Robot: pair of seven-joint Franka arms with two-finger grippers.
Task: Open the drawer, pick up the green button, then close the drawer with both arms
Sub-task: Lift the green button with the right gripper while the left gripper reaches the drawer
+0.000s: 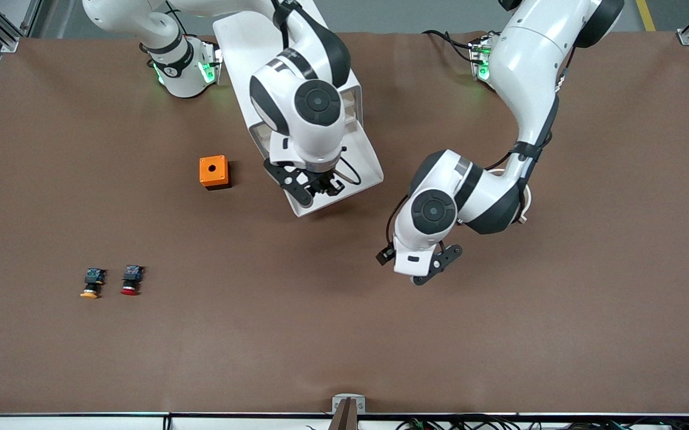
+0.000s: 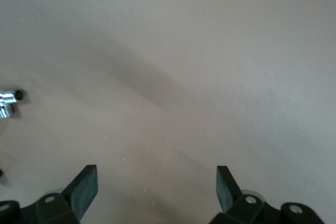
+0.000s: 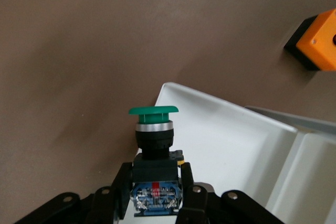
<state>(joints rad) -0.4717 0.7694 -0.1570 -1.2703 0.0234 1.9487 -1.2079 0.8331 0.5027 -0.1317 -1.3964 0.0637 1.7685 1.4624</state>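
The right gripper pinches the green button by its dark body, up over the open drawer. If it slips, it falls back in. The left gripper moves wide open, holding nothing, over the bare table.

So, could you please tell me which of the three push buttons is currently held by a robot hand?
The green-capped button, clamped in the right hand over the white drawer. The orange-capped button and red-capped button lie loose on the table.
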